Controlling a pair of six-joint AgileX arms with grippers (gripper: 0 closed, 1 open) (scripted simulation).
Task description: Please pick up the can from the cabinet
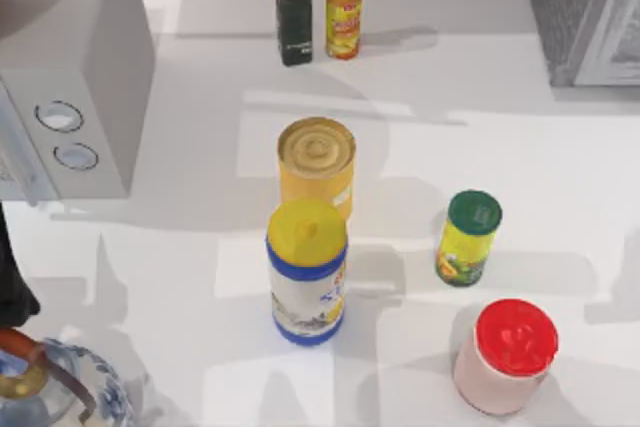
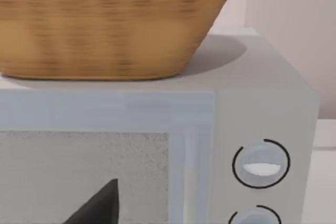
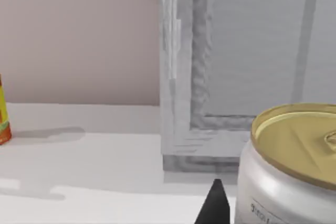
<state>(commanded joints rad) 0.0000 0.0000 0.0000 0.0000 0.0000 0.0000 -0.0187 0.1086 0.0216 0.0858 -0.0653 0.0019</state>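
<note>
**White cabinet top, two grippers at its far appliances**

White and smooth, the cabinet (image 1: 520, 177) carries a microwave (image 1: 95, 97) at its far left and a grey appliance (image 1: 585, 12) at its far right. A wicker basket (image 2: 105, 24) sits on the microwave's top.

In the right wrist view, one dark tip of the right gripper (image 3: 212, 207) shows just beside a silver can (image 3: 289, 166); whether they touch, and whether the jaws are apart or together, cannot be told. The left gripper (image 2: 97, 208) shows one dark tip in front of the microwave door, its jaws equally unreadable.

The silver can stands upright on the cabinet in front of the grey appliance, long axis vertical, its gold lid facing up and sealed.

Every other container is closed:
- a yellow tin (image 1: 316, 162) with a gold lid at the centre
- a blue-and-white jar (image 1: 307, 272) with a yellow lid just near of the tin
- a green-lidded jar (image 1: 468, 237) to the right
- a red-lidded jar (image 1: 507, 357) at the near right
- a dark bottle (image 1: 293, 12) and a yellow canister (image 1: 343, 15) side by side at the far edge

A blue-and-white teapot (image 1: 80, 392) sits at the near left corner.
</note>
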